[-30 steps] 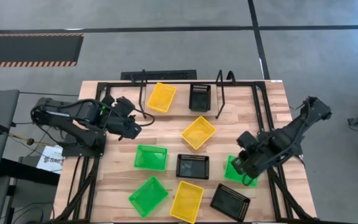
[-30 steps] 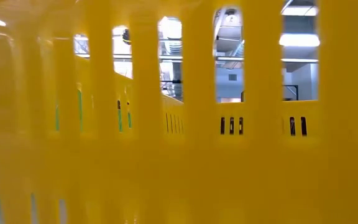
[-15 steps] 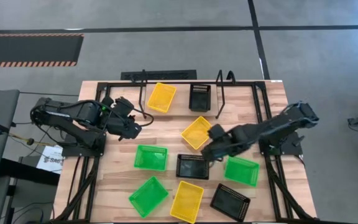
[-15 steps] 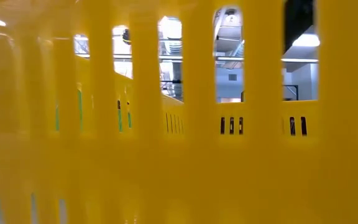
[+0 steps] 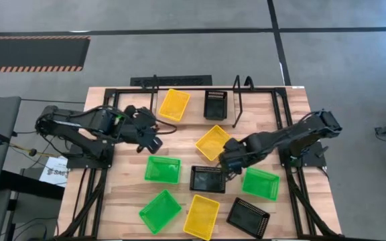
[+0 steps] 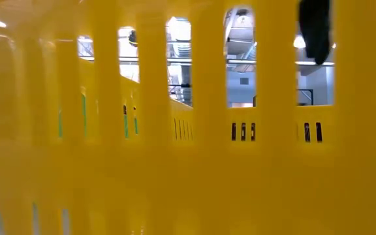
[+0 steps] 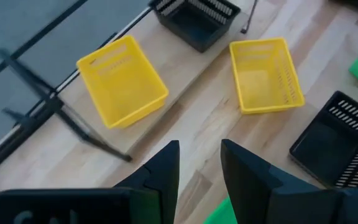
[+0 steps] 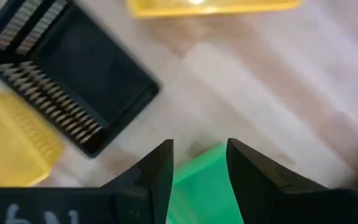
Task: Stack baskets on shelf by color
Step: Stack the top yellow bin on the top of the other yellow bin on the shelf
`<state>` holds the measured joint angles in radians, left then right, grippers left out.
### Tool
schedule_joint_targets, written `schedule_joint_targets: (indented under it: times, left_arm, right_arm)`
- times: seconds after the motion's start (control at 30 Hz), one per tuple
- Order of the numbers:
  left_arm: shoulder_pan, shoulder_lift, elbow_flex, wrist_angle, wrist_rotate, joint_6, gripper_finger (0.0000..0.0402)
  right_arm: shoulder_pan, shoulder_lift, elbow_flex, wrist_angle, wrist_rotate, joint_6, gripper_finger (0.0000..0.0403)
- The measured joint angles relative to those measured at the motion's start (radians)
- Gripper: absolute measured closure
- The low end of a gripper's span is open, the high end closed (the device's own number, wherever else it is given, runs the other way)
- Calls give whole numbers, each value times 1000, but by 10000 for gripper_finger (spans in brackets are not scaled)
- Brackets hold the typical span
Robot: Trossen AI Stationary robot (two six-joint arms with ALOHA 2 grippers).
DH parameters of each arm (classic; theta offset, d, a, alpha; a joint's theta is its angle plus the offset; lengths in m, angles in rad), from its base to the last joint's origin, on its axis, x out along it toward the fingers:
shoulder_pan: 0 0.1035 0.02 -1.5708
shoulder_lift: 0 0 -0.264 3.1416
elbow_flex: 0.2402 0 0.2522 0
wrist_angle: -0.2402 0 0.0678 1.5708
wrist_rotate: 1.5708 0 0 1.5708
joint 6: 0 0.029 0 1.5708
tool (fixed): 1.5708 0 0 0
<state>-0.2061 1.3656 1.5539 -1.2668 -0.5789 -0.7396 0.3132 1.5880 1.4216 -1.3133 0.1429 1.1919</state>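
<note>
R gripper (image 5: 228,163), fingers apart & empty, swung from green basket (image 5: 260,183) toward middle yellow basket (image 5: 208,179); likely next pick. L gripper (image 5: 151,140) fingers apart, empty.

Wooden table (image 5: 119,194) carries the lot: wire shelf (image 5: 196,100) at the back holding one yellow basket (image 5: 174,104) and one black basket (image 5: 215,104); seven more baskets lie scattered, three green, two yellow, two black.

Two dark jointed arms; black tapered fingers (image 7: 166,168); green spot on left wrist.
</note>
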Motion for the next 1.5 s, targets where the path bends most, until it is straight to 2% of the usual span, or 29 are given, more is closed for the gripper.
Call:
schedule_joint_targets:
  times: [0.1,0.23,0.37,0.6,0.93,1.13,1.5]
  left_arm:
    - [0,23,0,8,-4,21,295]
    - [0,34,0,9,-1,21,295]
    - [1,35,1,0,3,17,295]
    - [0,33,1,-2,46,57,295]
    - [0,33,1,-9,84,215,295]
    - [0,33,1,-39,86,267,295]
    - [0,33,1,-63,85,303,295]
  right_arm:
    - [-12,-35,0,2,98,78,234]
    - [-35,-26,0,77,171,90,229]
    - [-57,31,0,118,175,130,228]
    - [-63,155,-2,54,169,449,228]
    - [-53,267,0,138,172,723,228]
    - [-92,320,0,210,199,738,228]
    - [-159,319,0,245,249,676,228]
